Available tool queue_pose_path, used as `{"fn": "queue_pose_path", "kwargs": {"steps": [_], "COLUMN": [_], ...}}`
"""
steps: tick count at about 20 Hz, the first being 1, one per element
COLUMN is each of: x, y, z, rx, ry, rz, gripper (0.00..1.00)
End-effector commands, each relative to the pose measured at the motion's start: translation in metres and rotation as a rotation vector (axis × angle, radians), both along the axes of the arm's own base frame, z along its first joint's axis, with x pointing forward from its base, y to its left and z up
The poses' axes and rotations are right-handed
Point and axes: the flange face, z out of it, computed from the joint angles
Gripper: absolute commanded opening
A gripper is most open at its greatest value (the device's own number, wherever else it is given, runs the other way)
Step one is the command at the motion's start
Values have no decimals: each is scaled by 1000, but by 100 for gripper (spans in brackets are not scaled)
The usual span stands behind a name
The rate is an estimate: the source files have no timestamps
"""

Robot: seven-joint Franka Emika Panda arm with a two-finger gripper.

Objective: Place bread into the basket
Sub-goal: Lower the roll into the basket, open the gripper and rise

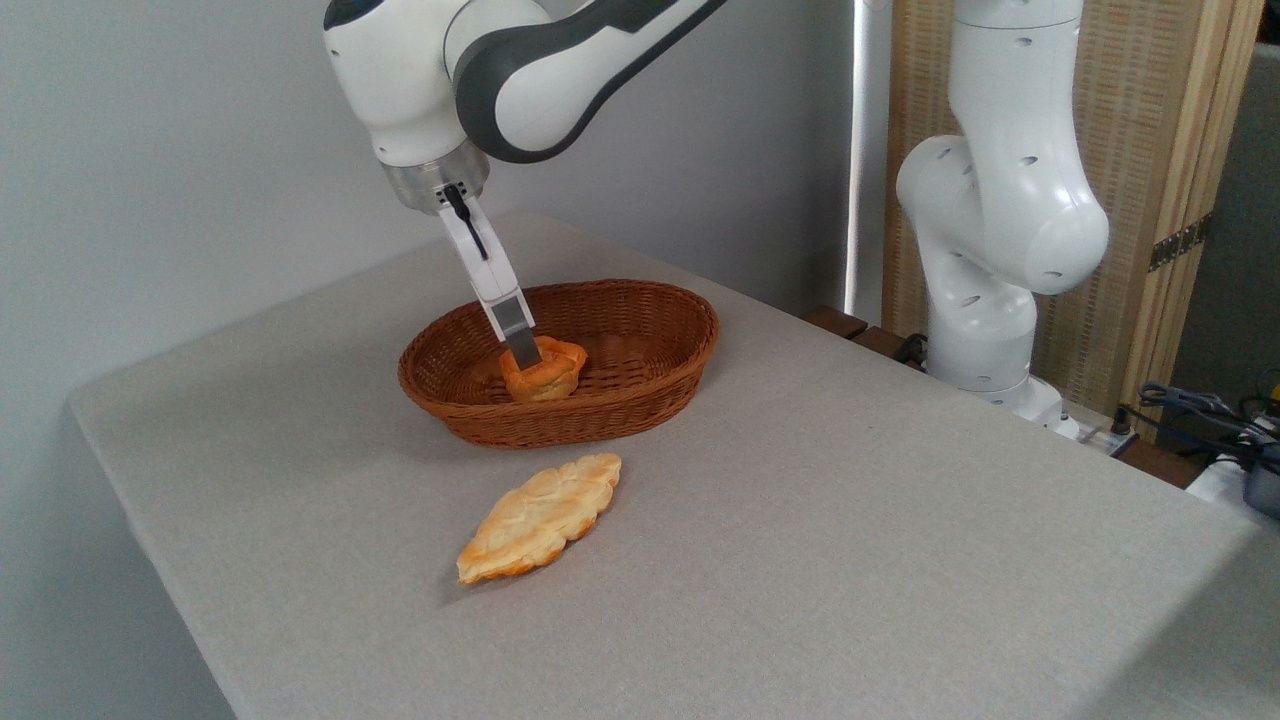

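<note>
The bread (548,375), a small orange-brown bun with a folded top, is inside the oval reddish-brown wicker basket (640,400), left of its middle. The basket's near wall hides the bun's underside, so I cannot tell whether it rests on the bottom. My gripper (523,352) reaches down from the upper left at a slant. I see it edge-on, one finger (512,320) covering the other. Its tip overlaps the top left of the bun, and it is open.
A longer, flat pale-yellow leaf-shaped pastry (540,517) lies on the grey table (850,560) just in front of the basket. The arm's white base column (990,230) stands at the table's far right edge, with cables (1200,410) beside it.
</note>
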Motion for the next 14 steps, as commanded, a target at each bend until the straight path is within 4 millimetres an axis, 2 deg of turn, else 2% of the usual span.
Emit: {"fn": "queue_pose_path", "kwargs": {"steps": [1,4,8,12,14], "x": [2,9,35,49,60], "y": [1,16,62,93,120], "z": [6,19,64,82,96], "rx": [-7,-11,15,54,71], "ry": [3,-25,-130,-184,-220], "rz": [7,28,90,126,171], "gripper": [100,100,100,100,100]}}
